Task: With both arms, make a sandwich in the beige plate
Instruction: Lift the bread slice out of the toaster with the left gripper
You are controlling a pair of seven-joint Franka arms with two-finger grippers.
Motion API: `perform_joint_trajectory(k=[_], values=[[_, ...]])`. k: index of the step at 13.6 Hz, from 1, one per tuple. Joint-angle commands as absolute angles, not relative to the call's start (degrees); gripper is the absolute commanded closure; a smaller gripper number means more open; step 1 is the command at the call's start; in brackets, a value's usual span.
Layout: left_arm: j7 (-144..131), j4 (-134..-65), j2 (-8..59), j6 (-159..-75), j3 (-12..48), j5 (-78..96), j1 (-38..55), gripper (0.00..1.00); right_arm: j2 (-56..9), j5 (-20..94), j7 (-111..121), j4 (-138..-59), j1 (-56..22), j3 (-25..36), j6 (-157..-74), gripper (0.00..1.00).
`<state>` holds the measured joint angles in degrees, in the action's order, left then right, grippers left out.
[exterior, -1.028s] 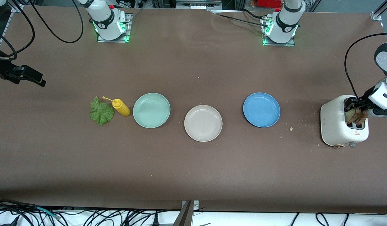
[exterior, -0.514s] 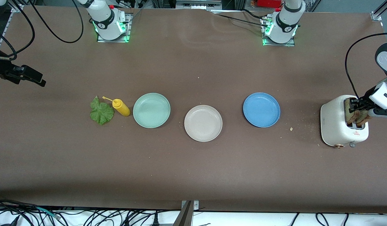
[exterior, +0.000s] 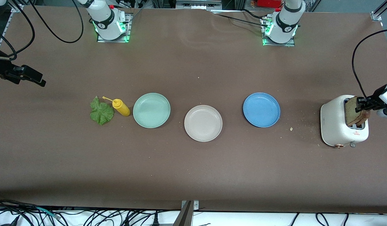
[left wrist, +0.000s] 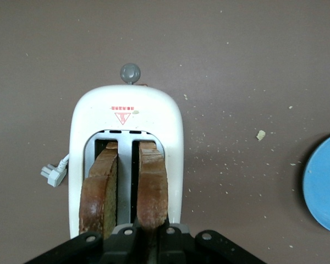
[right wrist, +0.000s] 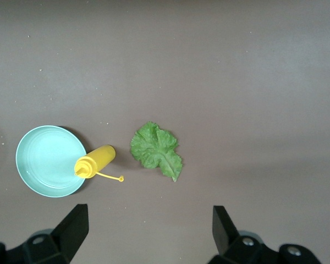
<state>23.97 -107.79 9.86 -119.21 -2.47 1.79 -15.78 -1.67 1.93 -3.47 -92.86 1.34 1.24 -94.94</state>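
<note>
left gripper [left wrist: 146, 236] jaws clenching on toast slice [left wrist: 152, 190] standing upright in toaster [exterior: 334, 121]; beige plate [exterior: 203, 123] lying well apart along desk | right gripper [right wrist: 148, 231] jaws released, waiting over lettuce [right wrist: 155, 149]

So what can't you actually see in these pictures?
- Lower parts of the two brown toast slices: sunk in the slots of the white toaster.
- Left claw: rear cut off by the left wrist view's edge; it is shut on one slice.
- Round blue plate: cut by that view's edge.
- Right claw, open above the ruffled green lettuce leaf: its arm leaves the front view.
</note>
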Motion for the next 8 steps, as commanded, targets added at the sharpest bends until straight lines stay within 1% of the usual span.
perform_joint_trajectory(k=[1, 3, 8], values=[[24.5, -102.2, 9.6, -113.0, -1.2, 1.3, -15.8, 1.0, -1.9, 2.2, -3.2, -91.7, 1.5, 1.1, -94.5, 0.0], [24.5, -99.7, 9.6, -109.7, 0.2, 1.4, -15.8, 1.0, -2.0, 2.1, -3.2, -91.7, 1.4, 1.1, -94.5, 0.0], [24.6, -96.9, 9.7, -103.2, 6.3, 2.5, -15.7, 1.0, -2.0, 2.2, -3.2, -91.8, 1.5, 1.1, -94.4, 0.0]])
